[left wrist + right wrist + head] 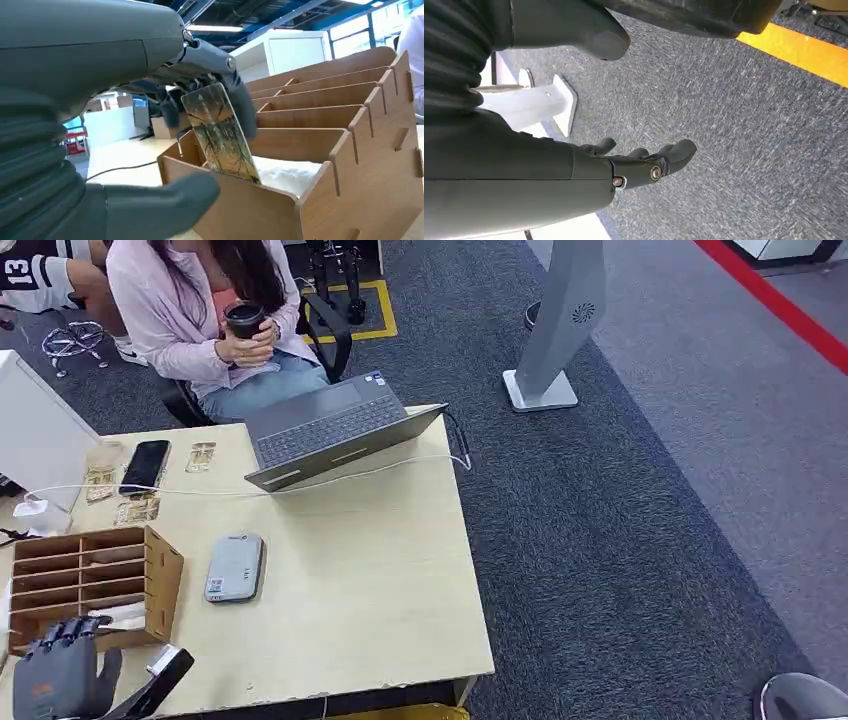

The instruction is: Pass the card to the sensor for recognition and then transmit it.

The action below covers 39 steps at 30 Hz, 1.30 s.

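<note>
Left hand (150,100) grips one card (220,132) in wooden rack (95,585) | right hand (639,162) empty, fingers apart | one sensor (235,567)

My left hand (200,75) reaches into the nearest slot of a wooden organiser (350,165). My dark fingers (245,107) hold the top of a card (220,132) printed with a tree scene, tilted, its lower end inside the slot.

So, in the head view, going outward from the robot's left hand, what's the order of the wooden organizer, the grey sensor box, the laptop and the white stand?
From the left hand:
1. Wooden organizer, right at the hand.
2. Grey sensor box, mid-table.
3. Laptop, at the table's far edge.
4. White stand, on the carpet beyond the table.
</note>
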Each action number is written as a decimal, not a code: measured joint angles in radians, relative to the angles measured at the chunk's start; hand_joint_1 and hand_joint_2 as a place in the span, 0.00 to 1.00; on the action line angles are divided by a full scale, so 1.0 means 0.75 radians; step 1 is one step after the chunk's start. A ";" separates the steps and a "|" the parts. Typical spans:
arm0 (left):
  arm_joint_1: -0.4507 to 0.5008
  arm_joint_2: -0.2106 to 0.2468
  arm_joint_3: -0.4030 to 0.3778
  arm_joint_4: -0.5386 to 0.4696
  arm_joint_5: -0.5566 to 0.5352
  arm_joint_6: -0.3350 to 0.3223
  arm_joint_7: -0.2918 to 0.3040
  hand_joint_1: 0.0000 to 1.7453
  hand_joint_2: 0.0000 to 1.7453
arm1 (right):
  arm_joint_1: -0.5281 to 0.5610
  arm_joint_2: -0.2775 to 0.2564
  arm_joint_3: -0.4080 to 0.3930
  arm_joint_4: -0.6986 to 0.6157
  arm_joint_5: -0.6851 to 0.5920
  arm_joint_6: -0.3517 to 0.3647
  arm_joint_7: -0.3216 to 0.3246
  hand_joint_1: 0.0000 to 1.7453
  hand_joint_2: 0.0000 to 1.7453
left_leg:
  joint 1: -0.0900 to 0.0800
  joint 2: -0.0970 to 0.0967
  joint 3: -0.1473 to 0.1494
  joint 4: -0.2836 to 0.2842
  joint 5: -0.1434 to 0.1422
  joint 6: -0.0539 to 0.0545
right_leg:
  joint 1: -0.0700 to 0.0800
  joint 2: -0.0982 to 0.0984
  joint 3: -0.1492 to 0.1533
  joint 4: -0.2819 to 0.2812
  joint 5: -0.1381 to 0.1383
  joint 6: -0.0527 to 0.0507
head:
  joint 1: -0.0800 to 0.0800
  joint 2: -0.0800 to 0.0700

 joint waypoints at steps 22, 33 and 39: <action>-0.004 -0.029 0.013 0.004 0.017 0.011 -0.027 1.00 1.00 | 0.000 0.003 0.000 0.000 0.008 0.002 0.002 0.00 1.00 | 0.000 0.000 0.000 0.000 0.000 0.000 | 0.000 0.000 0.000 0.000 0.000 0.000 | 0.000 0.000; -0.003 -0.033 0.012 -0.067 0.084 0.081 -0.096 1.00 1.00 | 0.000 0.003 0.000 0.000 0.000 0.002 -0.008 0.00 1.00 | 0.000 0.000 0.000 0.000 0.000 0.000 | 0.000 0.000 -0.001 0.000 0.000 0.000 | 0.000 0.000; -0.031 -0.013 -0.069 -0.279 0.104 0.059 -0.088 1.00 1.00 | 0.000 0.004 0.000 -0.001 -0.005 -0.004 -0.012 0.00 1.00 | 0.000 0.000 0.001 0.000 0.000 0.000 | 0.000 0.000 0.000 0.000 0.000 0.000 | 0.000 0.000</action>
